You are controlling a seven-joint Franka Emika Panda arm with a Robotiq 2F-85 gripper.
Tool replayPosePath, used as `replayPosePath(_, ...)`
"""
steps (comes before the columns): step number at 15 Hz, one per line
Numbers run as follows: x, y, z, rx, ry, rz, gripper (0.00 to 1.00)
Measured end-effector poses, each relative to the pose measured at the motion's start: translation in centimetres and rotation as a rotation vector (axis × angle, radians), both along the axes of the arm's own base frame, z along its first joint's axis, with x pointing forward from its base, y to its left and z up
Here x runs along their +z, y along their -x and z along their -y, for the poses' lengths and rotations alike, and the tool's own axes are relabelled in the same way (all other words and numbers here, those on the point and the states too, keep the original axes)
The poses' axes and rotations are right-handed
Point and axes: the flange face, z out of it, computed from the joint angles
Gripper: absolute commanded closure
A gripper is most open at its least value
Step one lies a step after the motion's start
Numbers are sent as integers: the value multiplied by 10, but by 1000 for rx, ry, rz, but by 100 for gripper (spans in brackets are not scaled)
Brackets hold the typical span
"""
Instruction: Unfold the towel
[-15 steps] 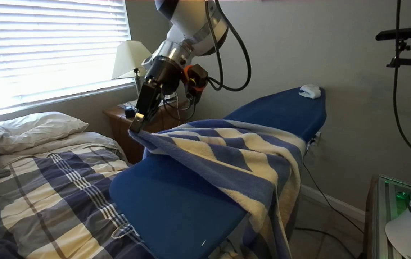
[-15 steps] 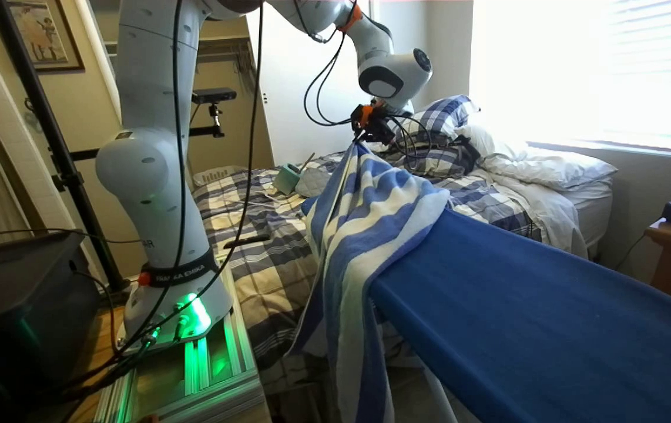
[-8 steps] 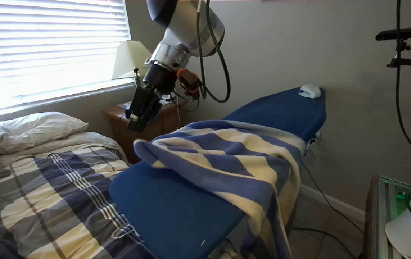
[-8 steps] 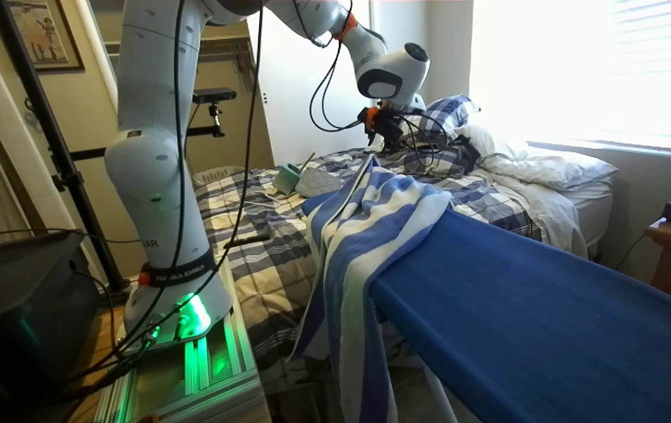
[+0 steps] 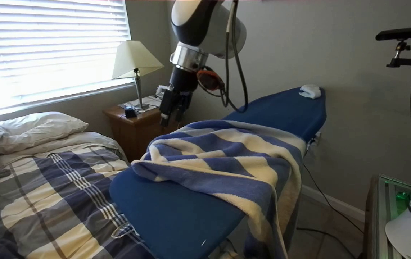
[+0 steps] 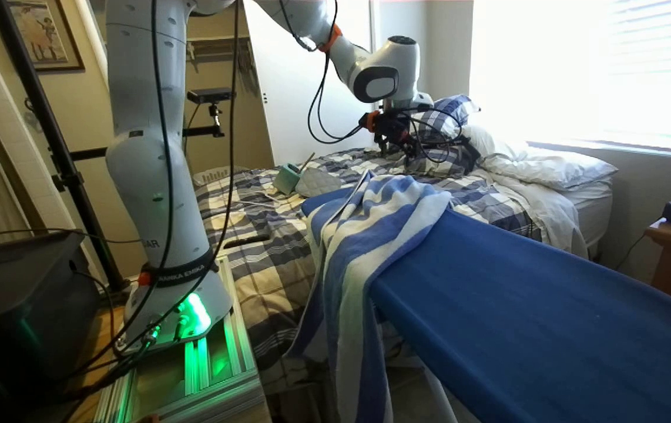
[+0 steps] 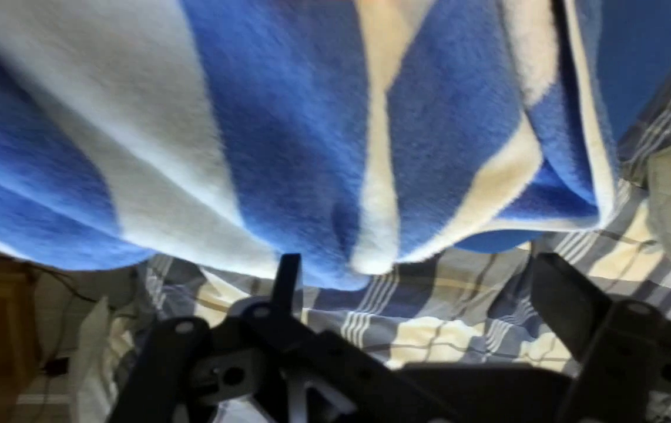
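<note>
The towel (image 5: 227, 158), striped in blue and cream-white, lies rumpled across the blue board (image 5: 176, 208). In both exterior views part of it hangs down over the side of the board. Its near edge in an exterior view is loosely folded, with the corner resting low on the board. My gripper (image 5: 172, 118) is held above the cloth, clear of it, pointing down. In the wrist view the gripper (image 7: 418, 261) has its fingers (image 7: 564, 294) wide apart with nothing gripped. The towel's wavy edge (image 7: 371, 258) shows beyond the left fingertip. The towel's underside is hidden.
A bed with a plaid cover (image 5: 47, 201) lies alongside the board. A wooden nightstand (image 5: 130, 133) with a lamp (image 5: 137, 61) stands behind. A white item (image 5: 310, 91) sits on the board's far end. Cables (image 6: 441, 141) loop around the wrist.
The gripper has let go of the towel's corner, opened and moved away. The freed corner has dropped down onto the board.
</note>
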Motion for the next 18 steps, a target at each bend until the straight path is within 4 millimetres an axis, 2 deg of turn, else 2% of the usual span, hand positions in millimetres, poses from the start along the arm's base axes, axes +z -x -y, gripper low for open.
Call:
replayPosePath(5, 17, 56, 84, -179, 184, 15, 0)
replayPosePath(11, 68, 126, 180, -457, 315, 63, 0)
replayPosePath(14, 92, 145, 203, -517, 315, 104, 0)
replayPosePath(18, 118, 153, 207, -539, 300, 155, 0)
